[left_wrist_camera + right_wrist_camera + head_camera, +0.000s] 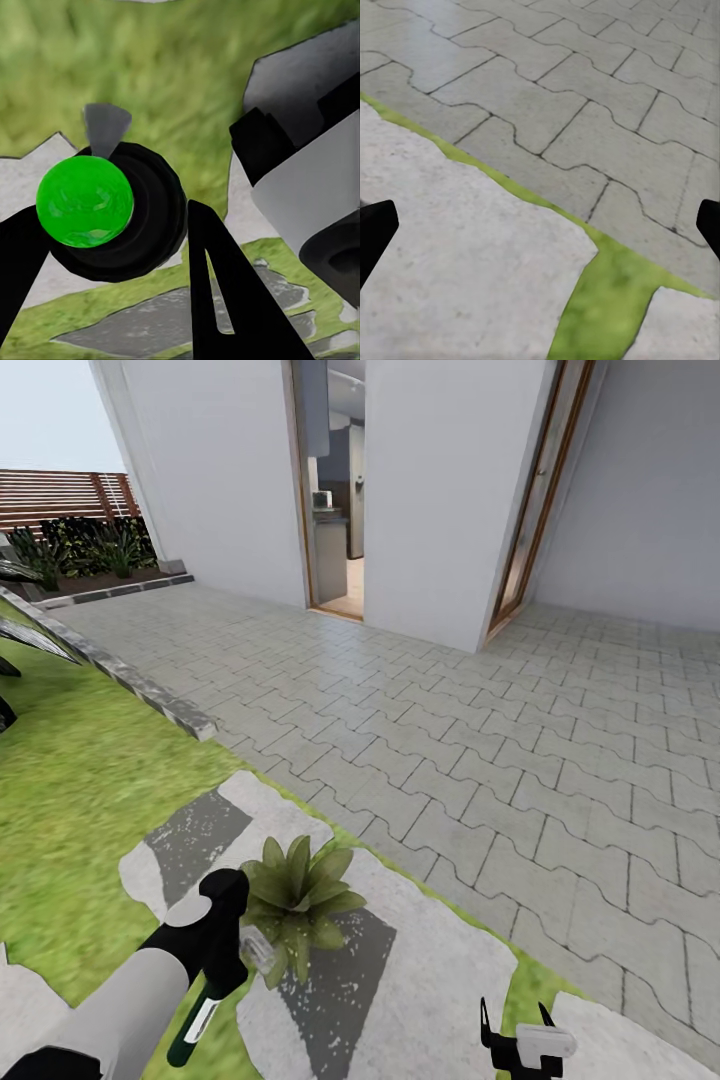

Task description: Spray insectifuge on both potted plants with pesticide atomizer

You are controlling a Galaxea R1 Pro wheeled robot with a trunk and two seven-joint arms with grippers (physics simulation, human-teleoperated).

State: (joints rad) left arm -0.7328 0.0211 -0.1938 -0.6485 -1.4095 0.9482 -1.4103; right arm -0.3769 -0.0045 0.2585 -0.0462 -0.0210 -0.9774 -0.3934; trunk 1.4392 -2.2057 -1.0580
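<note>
The sprayer is a slim, hand-sized bottle with a dark green body and a white band along its side. In the head view it hangs at a slant from the left gripper, upper end hidden by the gripper, green end down over the lawn. In the left wrist view the same bottle appears end-on as a round black collar with a bright green glossy dome in the middle and a small grey wedge sticking out beyond it; the two black fingers press against it from either side, so this claw is pinching the sprayer.

The plant is a low rosette of pointed, mottled green leaves, standing on a flat grey and white stepping stone near that stone's edge by the lawn. The pale part of the left gripper sits just beside its leaves.

The right gripper hangs low over the far edge of the same stone, near the strip of grass that borders the paving. In the right wrist view its black fingertips sit at opposite sides of the frame, spread wide with nothing between them, above stone, a grass seam and pavers.

Beyond the paving stand a white house wall with an open doorway, and a brown slatted fence behind dark bushes.
</note>
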